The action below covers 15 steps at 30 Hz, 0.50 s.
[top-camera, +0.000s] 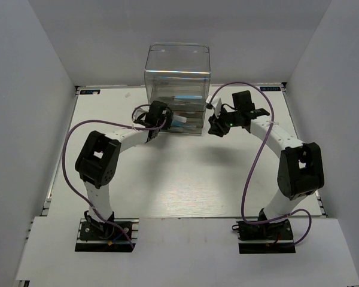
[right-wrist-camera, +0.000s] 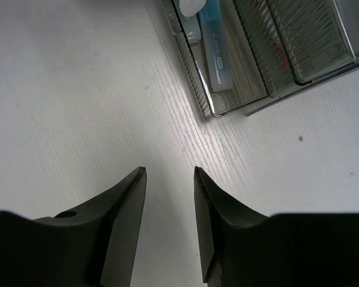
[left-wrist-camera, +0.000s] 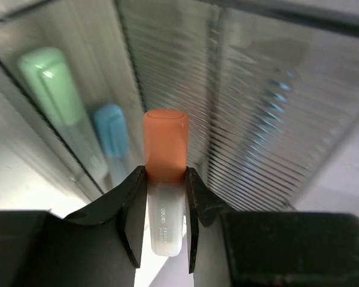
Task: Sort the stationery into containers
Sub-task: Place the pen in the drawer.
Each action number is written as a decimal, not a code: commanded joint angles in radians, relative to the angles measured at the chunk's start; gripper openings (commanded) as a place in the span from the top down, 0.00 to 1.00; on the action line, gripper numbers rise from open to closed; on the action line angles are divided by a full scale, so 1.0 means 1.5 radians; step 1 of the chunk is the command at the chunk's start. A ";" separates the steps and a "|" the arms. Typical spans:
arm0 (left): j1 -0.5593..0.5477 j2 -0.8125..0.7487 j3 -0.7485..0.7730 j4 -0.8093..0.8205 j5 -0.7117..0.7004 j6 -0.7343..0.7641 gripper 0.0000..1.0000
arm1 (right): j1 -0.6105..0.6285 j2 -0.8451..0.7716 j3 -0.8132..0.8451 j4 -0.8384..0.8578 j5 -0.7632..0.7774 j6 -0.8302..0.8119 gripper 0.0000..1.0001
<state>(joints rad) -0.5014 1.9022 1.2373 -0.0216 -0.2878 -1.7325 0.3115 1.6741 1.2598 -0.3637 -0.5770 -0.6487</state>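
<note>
An orange-capped marker [left-wrist-camera: 165,149] is clamped between the fingers of the left end effector [left-wrist-camera: 166,173]. The cap protrudes beyond the fingertips, and the pale translucent barrel lies back between them. The marker is held just in front of the clear drawer box [top-camera: 177,72], which is placed at the far middle of the tabletop [top-camera: 185,179]; whether the cap touches the plastic cannot be told.

In the left wrist view, a pale green marker [left-wrist-camera: 52,86] and a light blue stick [left-wrist-camera: 110,130] are seen side by side behind the ribbed clear plastic, to the left of the held marker.

The right end effector [right-wrist-camera: 170,171] is held over bare tabletop near the front right of the box, with its fingers apart and nothing between them. In the right wrist view, a light blue pen [right-wrist-camera: 217,54] is seen lying lengthwise in a clear drawer [right-wrist-camera: 194,78]. A whitish item beside the pen is cut off by the frame's top edge.
</note>
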 commanded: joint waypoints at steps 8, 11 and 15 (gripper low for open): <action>-0.001 0.011 0.038 -0.056 -0.030 -0.009 0.53 | -0.010 -0.026 -0.008 0.012 -0.009 0.004 0.55; -0.001 0.005 0.038 -0.050 -0.030 -0.009 0.48 | -0.011 -0.025 -0.008 0.010 -0.012 0.002 0.55; -0.001 -0.002 0.038 -0.043 -0.024 0.000 0.43 | -0.012 -0.023 -0.004 0.005 -0.019 -0.003 0.53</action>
<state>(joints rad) -0.5014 1.9419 1.2594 -0.0917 -0.3080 -1.7435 0.3008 1.6741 1.2472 -0.3637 -0.5797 -0.6483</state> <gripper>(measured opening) 0.563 0.464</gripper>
